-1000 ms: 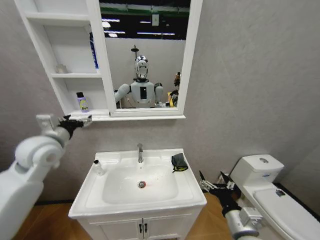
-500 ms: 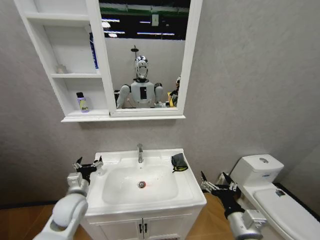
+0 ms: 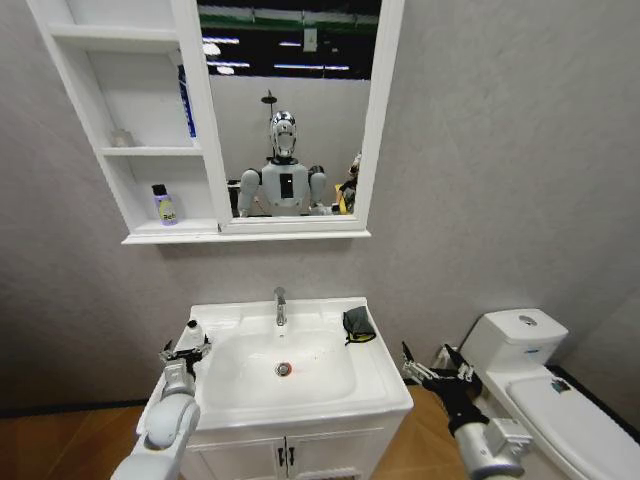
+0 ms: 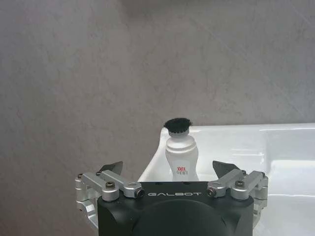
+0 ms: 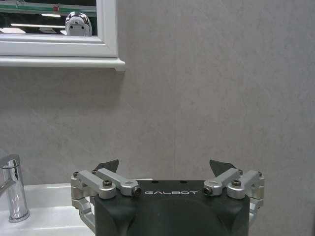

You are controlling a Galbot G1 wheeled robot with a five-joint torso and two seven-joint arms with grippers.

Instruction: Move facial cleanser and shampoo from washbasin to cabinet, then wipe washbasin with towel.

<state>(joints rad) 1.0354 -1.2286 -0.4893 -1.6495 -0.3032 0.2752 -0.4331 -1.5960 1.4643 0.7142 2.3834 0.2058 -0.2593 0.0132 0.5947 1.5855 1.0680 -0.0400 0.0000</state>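
Facial cleanser (image 3: 193, 331), a small white tube with a dark cap, is standing on the back left corner of the washbasin (image 3: 300, 395). Left end effector (image 3: 184, 352) is hovering just in front of it, fingers spread. Purple shampoo bottle (image 3: 164, 205) is sitting on the cabinet's (image 3: 120, 150) lowest shelf. Towel (image 3: 358, 325) is lying right of the tap (image 3: 280, 305). Right end effector (image 3: 432, 368) is waiting spread beside the basin.

Head view high, facing washbasin (image 3: 300, 385); both wrist views low, facing wall, sharing basin rim.
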